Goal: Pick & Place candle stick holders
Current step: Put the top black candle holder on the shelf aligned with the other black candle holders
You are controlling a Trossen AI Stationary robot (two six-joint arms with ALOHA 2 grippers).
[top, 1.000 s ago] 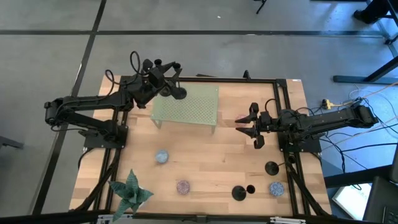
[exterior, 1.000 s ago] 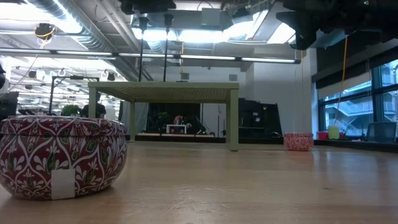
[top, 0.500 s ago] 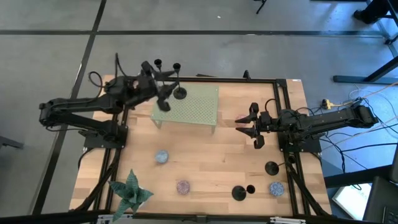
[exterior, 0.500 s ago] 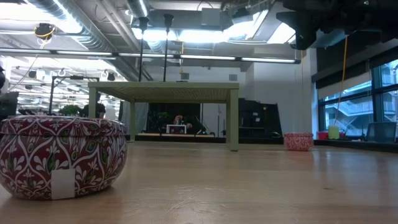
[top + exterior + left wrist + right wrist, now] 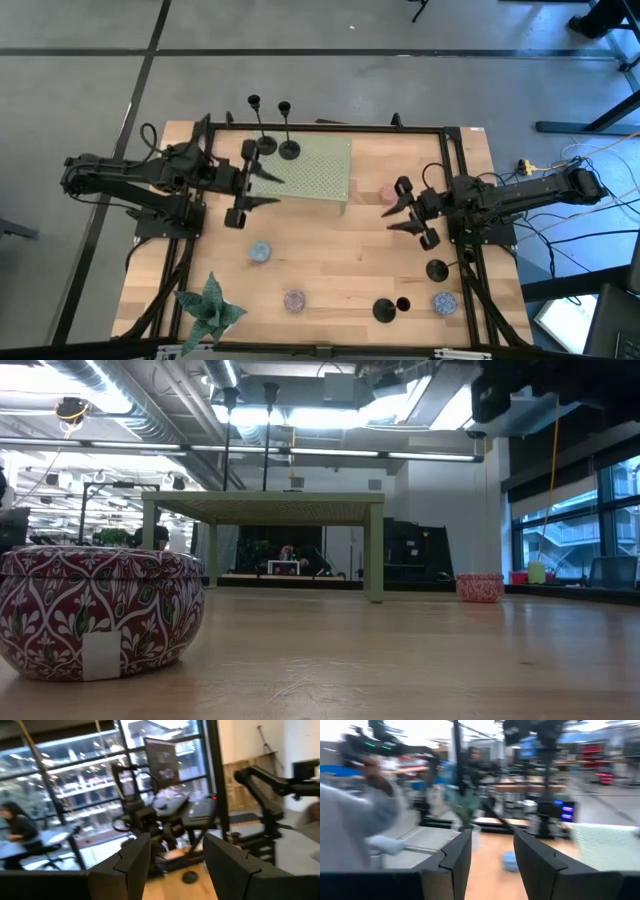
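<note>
Pulling back from the green stand [image 5: 300, 172] since a second ago — my left gripper [image 5: 252, 190] was up over the stand's far-left corner then, and now it hangs high beside the stand's left edge, fingers spread, nothing between them. Two candle stick holders [image 5: 277, 146] stand upright together on that far-left corner of the stand; in the low view their thin stems [image 5: 266, 440] rise side by side from the stand's top. A second ago I could make out only one base there under the gripper.

My right gripper [image 5: 409, 212] has shifted a little toward the near side and turned; it hangs over bare table [image 5: 340, 260] right of the stand, fingers parted, empty.

Containers: a red patterned tin [image 5: 98, 610] sits close to the low camera, lid on — contents not visible. A small pink tin [image 5: 480, 587] stands farther back on the table, right of the stand. From above, three small round tins [image 5: 260, 252] lie along the near half of the table, all closed.

The other two candle stick holders [image 5: 437, 270] are at the near-right of the table, well apart from the stand; one near the right arm's base, the other [image 5: 385, 309] toward the front edge.

A spiky green plant [image 5: 210, 306] stands at the near-left corner. Nothing lies between my left gripper and the stand.
</note>
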